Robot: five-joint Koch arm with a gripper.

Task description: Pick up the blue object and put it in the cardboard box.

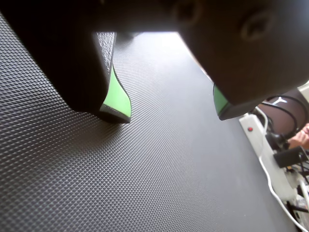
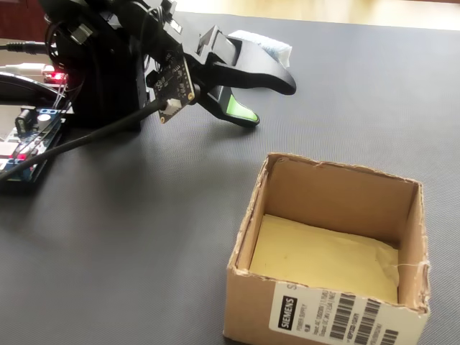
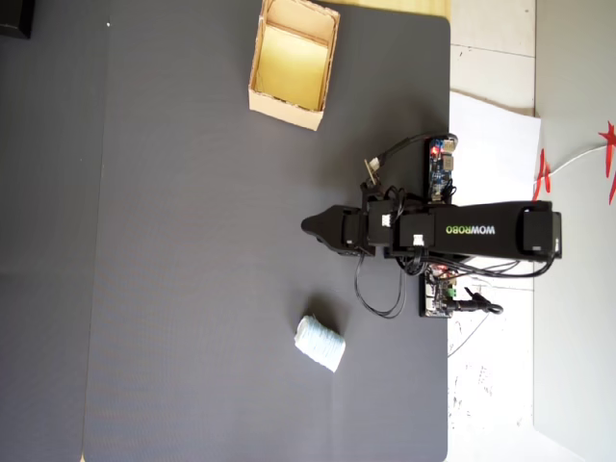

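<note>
Lying on the dark textured mat that covers the table point(image 3: 192, 289), the blue object point(image 3: 320, 342) is a small pale blue-white bundle — soft-looking, roughly oblong, with fine stripes, like rolled cloth. In the overhead view it sits toward the bottom edge of the mat, nearer the right edge than the left, well apart from the cardboard box point(image 3: 292, 109), which stands at the top edge. The box is tan, open-topped, thin-walled, with a yellowish floor; in the fixed view a white label with barcodes shows on its near wall point(image 2: 327, 320), and nothing lies inside.

The pincer point(image 1: 169, 113) is spread apart — its two black jaws with green pads hang just over the mat, bare mat between them, holding nothing. In the overhead view it lies between bundle and box, touching neither.
</note>
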